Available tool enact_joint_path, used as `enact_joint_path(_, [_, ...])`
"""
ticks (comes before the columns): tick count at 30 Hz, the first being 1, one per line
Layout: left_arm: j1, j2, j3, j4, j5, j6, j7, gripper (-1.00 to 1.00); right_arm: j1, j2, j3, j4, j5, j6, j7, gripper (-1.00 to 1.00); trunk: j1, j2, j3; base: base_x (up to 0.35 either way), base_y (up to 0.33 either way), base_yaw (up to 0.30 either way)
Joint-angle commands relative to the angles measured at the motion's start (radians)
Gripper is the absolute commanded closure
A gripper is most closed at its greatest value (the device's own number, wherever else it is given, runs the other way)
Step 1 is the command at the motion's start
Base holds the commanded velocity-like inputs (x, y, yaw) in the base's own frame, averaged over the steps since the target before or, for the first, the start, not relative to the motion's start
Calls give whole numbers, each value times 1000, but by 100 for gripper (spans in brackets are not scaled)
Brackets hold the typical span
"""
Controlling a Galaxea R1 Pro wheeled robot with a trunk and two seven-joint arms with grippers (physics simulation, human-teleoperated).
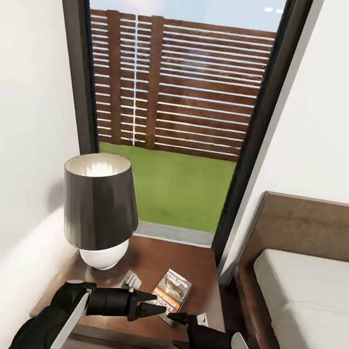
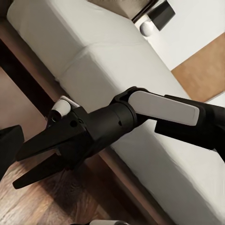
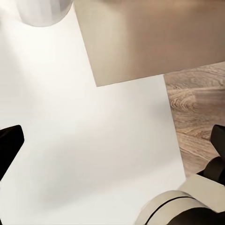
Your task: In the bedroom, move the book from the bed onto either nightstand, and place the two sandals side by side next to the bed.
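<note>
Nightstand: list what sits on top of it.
On the nightstand stand a lamp and the book, lying flat. The left hand and right hand cover its front edge.

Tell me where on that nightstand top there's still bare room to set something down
Bare wood lies behind the book, toward the window, and along the nightstand edge nearest the bed. The lamp crowds the wall side, and the front edge is busy with the left end effector and right end effector.
</note>
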Motion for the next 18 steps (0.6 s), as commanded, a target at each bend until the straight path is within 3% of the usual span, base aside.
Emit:
enact_joint_path(1, [0,0,0,0,4,8,0,-100,0,-1,5,0,1,0,5,-100,-4,7,2,0,0,0])
enact_joint_path(18, [0,0,-1,0,4,8,1,-100,-1,-1,5,-4,1,0,5,-100,-69,126,56,0,0,0])
